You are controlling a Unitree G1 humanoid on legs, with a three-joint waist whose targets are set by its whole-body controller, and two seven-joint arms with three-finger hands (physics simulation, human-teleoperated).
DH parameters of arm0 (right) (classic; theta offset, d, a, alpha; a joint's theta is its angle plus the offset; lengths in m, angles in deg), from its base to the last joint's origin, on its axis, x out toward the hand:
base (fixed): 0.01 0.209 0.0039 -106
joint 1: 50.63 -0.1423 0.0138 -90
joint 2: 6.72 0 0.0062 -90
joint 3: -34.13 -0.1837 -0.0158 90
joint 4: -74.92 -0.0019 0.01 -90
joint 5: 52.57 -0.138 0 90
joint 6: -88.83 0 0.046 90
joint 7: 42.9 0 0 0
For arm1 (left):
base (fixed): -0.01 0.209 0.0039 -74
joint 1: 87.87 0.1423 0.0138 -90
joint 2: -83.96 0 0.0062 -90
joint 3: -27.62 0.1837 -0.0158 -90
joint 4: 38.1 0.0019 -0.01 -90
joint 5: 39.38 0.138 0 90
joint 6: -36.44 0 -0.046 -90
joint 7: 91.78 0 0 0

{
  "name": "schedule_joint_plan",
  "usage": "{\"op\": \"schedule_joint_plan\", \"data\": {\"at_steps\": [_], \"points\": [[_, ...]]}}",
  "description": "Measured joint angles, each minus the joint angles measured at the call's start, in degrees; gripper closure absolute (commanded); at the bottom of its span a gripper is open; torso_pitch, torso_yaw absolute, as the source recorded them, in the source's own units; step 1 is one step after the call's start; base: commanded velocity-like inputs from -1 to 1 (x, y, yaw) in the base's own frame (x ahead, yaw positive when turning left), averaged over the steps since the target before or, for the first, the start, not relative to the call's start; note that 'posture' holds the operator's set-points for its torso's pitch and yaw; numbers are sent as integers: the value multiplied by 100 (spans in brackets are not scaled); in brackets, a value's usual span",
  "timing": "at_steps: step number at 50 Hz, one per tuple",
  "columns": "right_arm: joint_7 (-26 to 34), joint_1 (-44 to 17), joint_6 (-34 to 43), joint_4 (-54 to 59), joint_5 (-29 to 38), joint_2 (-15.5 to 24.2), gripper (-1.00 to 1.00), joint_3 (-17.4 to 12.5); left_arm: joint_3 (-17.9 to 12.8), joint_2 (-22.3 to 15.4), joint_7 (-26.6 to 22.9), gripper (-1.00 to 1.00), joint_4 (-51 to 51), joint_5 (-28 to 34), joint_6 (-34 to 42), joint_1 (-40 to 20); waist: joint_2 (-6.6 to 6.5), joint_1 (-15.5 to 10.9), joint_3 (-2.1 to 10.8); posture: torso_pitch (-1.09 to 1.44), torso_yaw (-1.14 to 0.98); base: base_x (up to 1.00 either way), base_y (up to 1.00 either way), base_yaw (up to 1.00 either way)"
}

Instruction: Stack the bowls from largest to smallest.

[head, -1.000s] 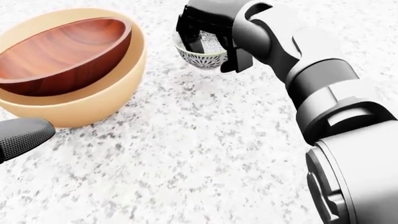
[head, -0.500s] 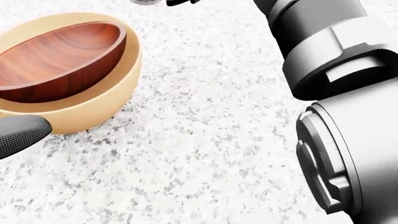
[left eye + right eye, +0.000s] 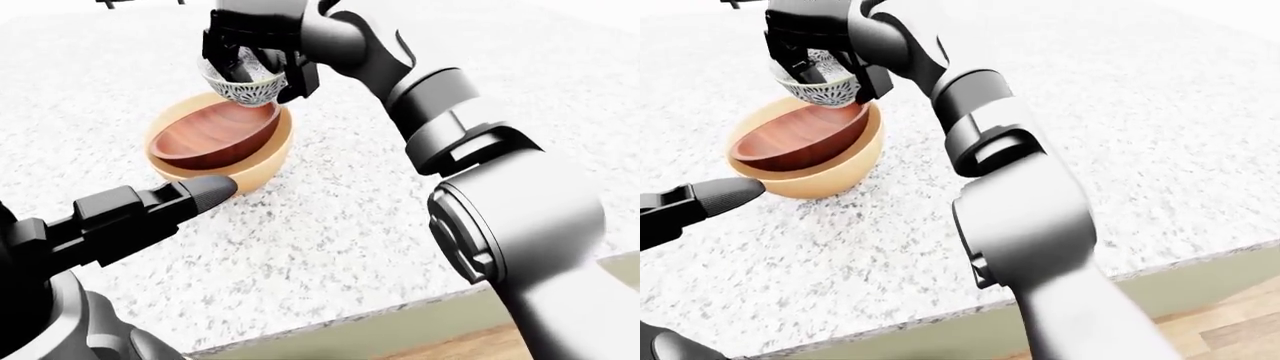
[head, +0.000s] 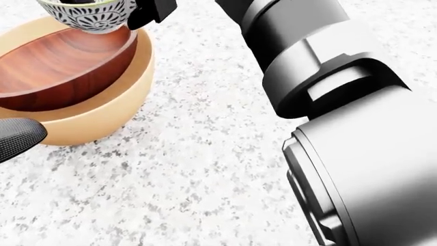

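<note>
The right hand point(image 3: 255, 56) holds the small patterned bowl point(image 3: 243, 86) in the air, its dark fingers point(image 3: 222, 52) clamped on the rim from above. This bowl is white with a dark pattern on the outside, and it hangs a little tilted over the top edge of the two other bowls; in the head view its bottom seems just above the wooden bowl point(image 4: 61, 72), but I cannot tell if they touch. The wooden bowl is red-brown and sits tilted inside the tan bowl point(image 3: 262, 161), which is the largest and stands on the speckled counter point(image 3: 330, 217). The right arm point(image 3: 970, 127) comes from the lower right of the eye views and reaches up to the top left, over the counter. The left hand point(image 3: 150, 214) lies low at the left of the left-eye view, holding nothing; one finger point(image 3: 205, 191) is stretched out and its tip is just beside the tan bowl, near the lower wall. Whether the other fingers of this hand are apart or together is not clear from the pictures. The counter edge point(image 3: 1160, 270) shows at the bottom of the right-eye view.
</note>
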State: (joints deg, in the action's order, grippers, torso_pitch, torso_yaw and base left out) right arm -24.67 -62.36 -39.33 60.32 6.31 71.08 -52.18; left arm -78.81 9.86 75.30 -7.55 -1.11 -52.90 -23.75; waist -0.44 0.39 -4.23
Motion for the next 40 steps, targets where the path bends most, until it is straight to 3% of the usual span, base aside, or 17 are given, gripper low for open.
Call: {"op": "schedule_joint_plan", "data": {"at_steps": [14, 40], "points": [[-107, 4, -78, 79, -51, -310, 100, 39, -111, 5, -69, -100, -5, -97, -9, -72, -18, 9, 12, 0, 0, 0, 0, 0], [-379, 188, -91, 232, 163, -386, 100, 11, -129, -99, -16, -100, -4, -204, 87, -47, -32, 15, 26, 0, 0, 0, 0, 0]]}}
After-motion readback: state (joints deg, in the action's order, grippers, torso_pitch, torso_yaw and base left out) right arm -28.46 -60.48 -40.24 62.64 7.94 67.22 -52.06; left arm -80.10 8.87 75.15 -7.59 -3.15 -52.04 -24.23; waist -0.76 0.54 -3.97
